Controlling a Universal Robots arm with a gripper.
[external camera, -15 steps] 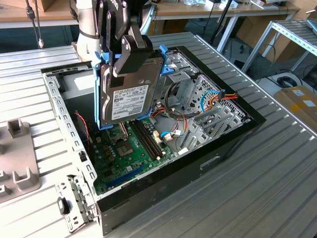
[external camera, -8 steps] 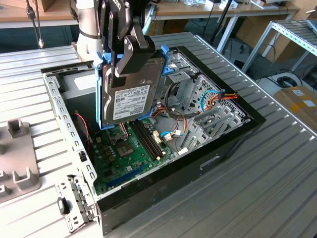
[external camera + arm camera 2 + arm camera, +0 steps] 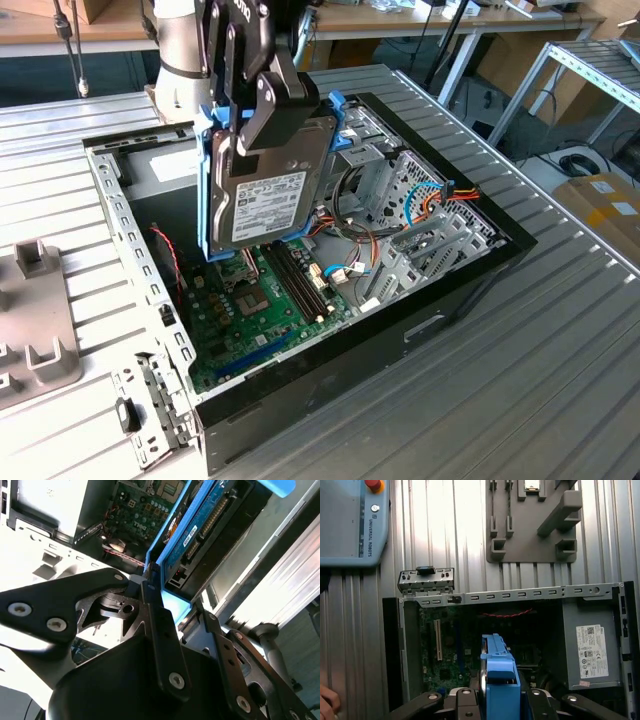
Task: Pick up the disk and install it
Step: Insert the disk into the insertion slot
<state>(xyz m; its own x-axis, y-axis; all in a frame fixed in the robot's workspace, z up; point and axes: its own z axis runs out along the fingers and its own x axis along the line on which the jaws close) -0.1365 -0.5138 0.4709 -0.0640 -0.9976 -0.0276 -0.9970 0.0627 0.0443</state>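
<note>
Bright overhead light glares off the ribbed silver metal table (image 3: pixel 455 535), while the open black computer case (image 3: pixel 391 650) stays shadowed inside.

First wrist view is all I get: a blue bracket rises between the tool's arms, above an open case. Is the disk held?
Observer: Yes; in the exterior view the tool is shut on the disk, upright, white label showing.
Operator: Seated in a bay?
Observer: No; it hangs over the motherboard, beside the drive cage at the exterior view's right.
Operator: Which edge faces the tool?
Observer: The connector edge, in the second wrist view.
</note>
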